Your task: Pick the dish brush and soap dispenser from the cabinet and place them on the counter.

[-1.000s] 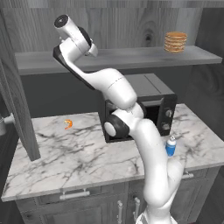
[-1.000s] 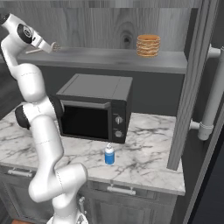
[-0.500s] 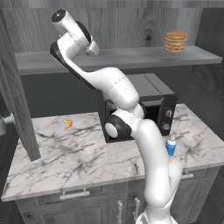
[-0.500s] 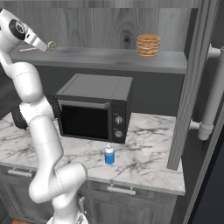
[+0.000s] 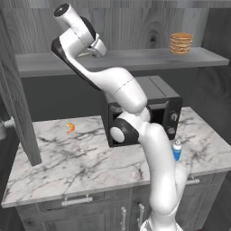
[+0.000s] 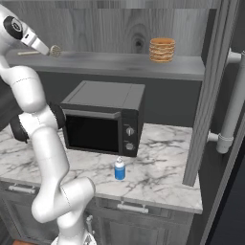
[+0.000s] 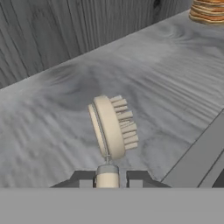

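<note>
The gripper is clamped on the handle of the dish brush, whose round pale head with bristles is seen in the hand view just ahead of the fingertips and raised over the grey shelf of the cabinet. In the right base view the dish brush is seen at the shelf's left end, near its front edge, with the handle pointing left and the head to the right. In the left base view the gripper is held above the shelf's front edge, left of centre. A stack of tan round discs is set on the shelf well apart from the brush, with bare shelf between them. The soap dispenser is found upright on the counter, just in front of the microwave and near the counter's front edge. A small orange curled item is noted on the counter to the microwave's left, with open marble around it. An open cabinet door is seen edge-on over the counter's left end.
</note>
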